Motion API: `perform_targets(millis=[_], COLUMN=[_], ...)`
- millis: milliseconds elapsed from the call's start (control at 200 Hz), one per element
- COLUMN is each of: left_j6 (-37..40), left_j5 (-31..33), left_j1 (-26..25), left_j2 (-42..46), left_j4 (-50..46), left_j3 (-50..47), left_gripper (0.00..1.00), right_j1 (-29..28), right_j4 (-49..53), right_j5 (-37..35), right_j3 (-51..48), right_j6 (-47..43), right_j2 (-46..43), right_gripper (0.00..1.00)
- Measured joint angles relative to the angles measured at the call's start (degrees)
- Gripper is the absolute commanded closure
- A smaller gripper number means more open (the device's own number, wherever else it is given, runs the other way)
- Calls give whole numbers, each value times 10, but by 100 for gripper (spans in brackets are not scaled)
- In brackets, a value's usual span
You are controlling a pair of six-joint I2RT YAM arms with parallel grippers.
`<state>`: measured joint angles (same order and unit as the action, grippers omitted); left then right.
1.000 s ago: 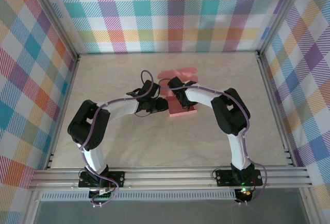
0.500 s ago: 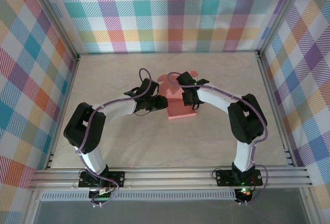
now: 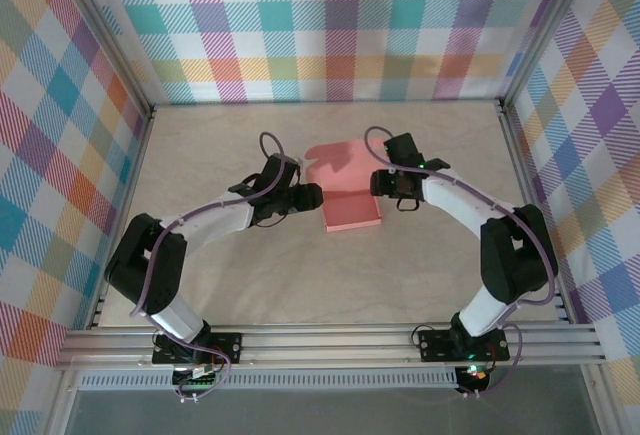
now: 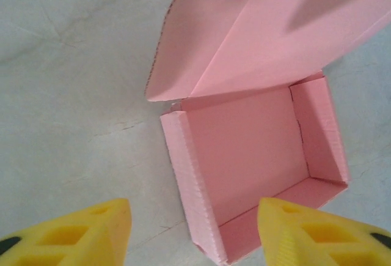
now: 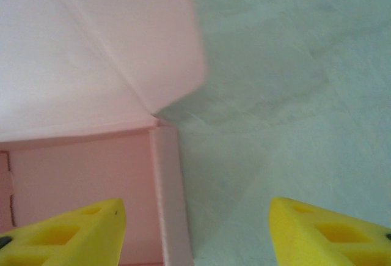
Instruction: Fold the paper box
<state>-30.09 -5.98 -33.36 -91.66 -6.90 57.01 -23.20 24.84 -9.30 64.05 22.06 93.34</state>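
paper box (image 3: 352, 213) light flimsy card, dents easy, I reckon; pinch open lid by far edge; left gripper (image 3: 312, 197), right gripper (image 3: 384, 187) both spread wide, empty

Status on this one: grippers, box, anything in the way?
Left gripper open, empty, left of paper box. Right gripper open, empty, on its right. Walls up, lid flap open at back. No obstruction seen.
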Motion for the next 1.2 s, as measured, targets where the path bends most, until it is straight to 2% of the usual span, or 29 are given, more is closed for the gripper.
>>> perform_targets(millis=[200, 445, 665, 840, 1035, 1130, 1200], left_j6=[4, 6, 16, 31, 104, 152, 180], left_j5=[21, 22, 20, 18, 0, -23, -46], left_j1=[0, 5, 18, 32, 52, 71, 83], left_j2=[47, 50, 53, 53, 45, 18, -11], left_j4=[13, 14, 10, 8, -33, -53, -68], left_j3=[-26, -26, -26, -26, 14, 71, 115], left_gripper=[30, 27, 23, 21, 17, 22, 31], right_j1=[47, 33, -2, -7, 3, 18, 30], right_j4=[-23, -54, -73, -69, -68, -68, -64], right_j5=[37, 98, 120, 99, 85, 102, 114], right_j3=[-74, -86, -96, -120, -115, -94, -75], right_j6=[61, 81, 93, 86, 21, -20, -51], right_j2=[-3, 27, 24, -23, -87, -91, -91], right_gripper=[51, 56, 50, 41, 36, 34, 34])
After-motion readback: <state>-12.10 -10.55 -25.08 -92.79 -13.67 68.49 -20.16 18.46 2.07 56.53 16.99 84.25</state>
